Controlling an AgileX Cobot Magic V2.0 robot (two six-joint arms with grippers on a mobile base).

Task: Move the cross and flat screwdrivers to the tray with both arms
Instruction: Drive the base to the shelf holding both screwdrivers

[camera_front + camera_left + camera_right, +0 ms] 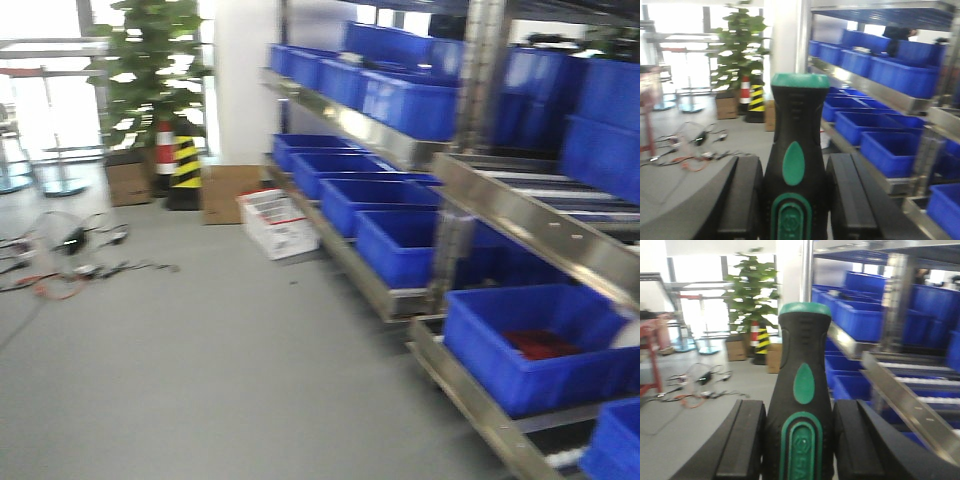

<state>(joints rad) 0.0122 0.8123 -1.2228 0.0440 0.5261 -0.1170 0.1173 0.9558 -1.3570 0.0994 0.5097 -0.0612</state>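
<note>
Each wrist view shows a screwdriver held shaft-out between black jaws. My left gripper is shut on a black-and-green screwdriver handle, both fingers pressed against its sides. My right gripper is shut on the other screwdriver handle in the same way. Both shafts run out of view at the top, so which is cross and which is flat cannot be told. The tray is out of view in every frame. Neither arm shows in the front view.
Steel shelving with rows of deep blue bins runs along the right. On the grey floor lie loose cables. A cardboard box, a white box, striped cones and a potted plant stand further off.
</note>
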